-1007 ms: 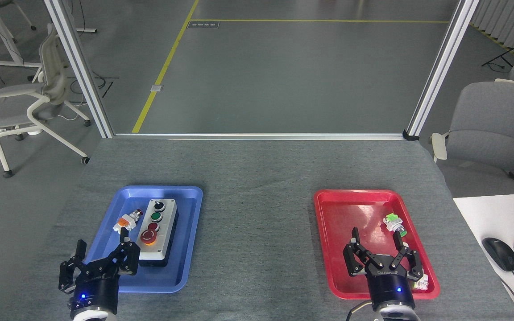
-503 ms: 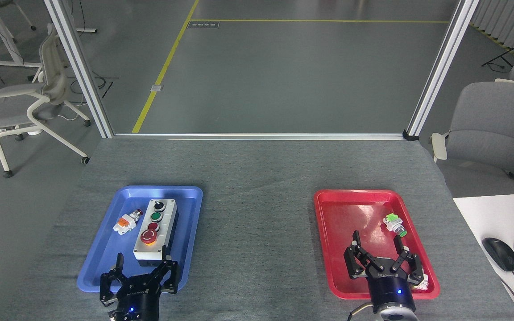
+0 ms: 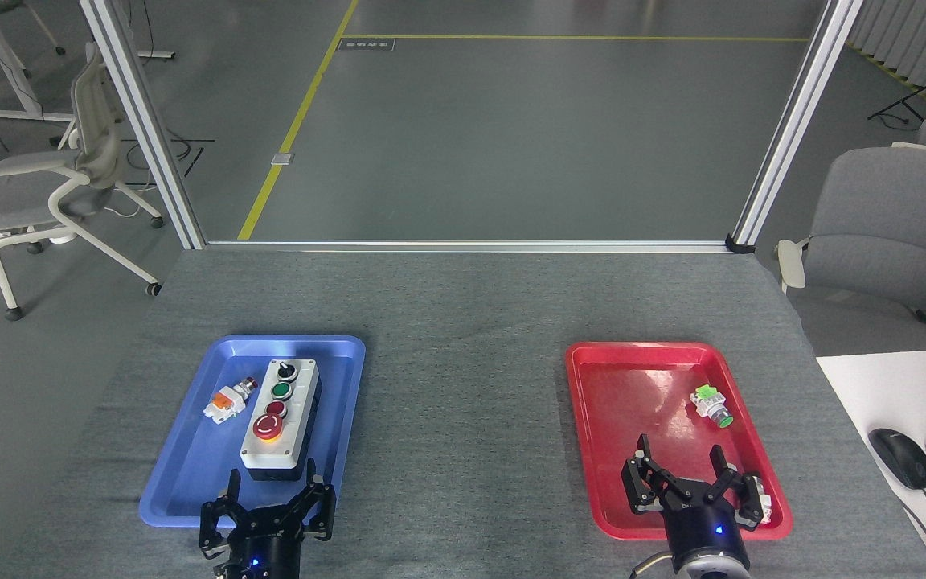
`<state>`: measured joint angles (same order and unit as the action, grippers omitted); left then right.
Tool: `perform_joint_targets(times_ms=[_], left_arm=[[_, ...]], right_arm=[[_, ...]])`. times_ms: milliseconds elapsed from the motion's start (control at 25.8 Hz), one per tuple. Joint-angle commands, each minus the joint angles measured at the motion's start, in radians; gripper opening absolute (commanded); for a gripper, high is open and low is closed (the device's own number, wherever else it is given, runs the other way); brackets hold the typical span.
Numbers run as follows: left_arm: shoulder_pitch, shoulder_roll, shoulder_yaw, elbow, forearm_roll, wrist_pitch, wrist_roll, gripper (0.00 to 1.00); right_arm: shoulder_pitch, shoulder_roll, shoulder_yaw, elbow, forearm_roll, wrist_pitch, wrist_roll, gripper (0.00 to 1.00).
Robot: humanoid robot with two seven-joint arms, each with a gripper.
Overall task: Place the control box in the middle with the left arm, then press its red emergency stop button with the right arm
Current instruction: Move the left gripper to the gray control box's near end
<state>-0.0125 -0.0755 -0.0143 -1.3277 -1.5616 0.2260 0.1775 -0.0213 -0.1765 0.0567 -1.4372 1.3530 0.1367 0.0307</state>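
Inside the blue tray (image 3: 190, 470), on the left part of the table (image 3: 463, 322), the control box (image 3: 300, 434) is lying flat with its face turned up. It is sitting along the right side of the tray, and a small orange-and-white switch part (image 3: 228, 400) is lying just beside it on the left. The red emergency stop button (image 3: 268, 427) is standing up from the near half of the face.

The left gripper (image 3: 270, 503) is hanging with its fingers spread wide and holding nothing, just in front of the near end of the box. The right gripper (image 3: 684, 476) is also spread wide and empty, over the near part of the red tray (image 3: 592, 450).

I am judging that the box is stiff, with hard smooth sides, and probably not very light for its size. So the fingers may be slipping on it if the grip is weak. The best hold seems to be across the two long sides, near the black base, where nothing is sticking out. Taking it from the top is risky, because the mushroom cap and the knob are standing in the way. The middle (image 3: 463, 418) of the table is lying bare between the two trays.
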Motion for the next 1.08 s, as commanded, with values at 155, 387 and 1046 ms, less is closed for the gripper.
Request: perform_joint_targets(times_ms=[155, 387, 1046], left_arm=[[-0.070, 0.023, 0.001, 0.101, -0.002, 0.000, 0.000, 1.00], [-0.123, 0.031, 0.001, 0.157, 0.002, 0.001, -0.001, 1.00], [-0.245, 0.036, 0.001, 0.369, 0.012, 0.000, 0.002, 1.00]], right_arm=[[0.000, 0.000, 0.000, -0.006, 0.005, -0.149, -0.092, 0.98], [0.001, 0.000, 0.000, -0.009, 0.006, -0.147, -0.127, 0.99], [0.000, -0.001, 0.009, -0.008, 0.006, -0.135, -0.132, 0.98]])
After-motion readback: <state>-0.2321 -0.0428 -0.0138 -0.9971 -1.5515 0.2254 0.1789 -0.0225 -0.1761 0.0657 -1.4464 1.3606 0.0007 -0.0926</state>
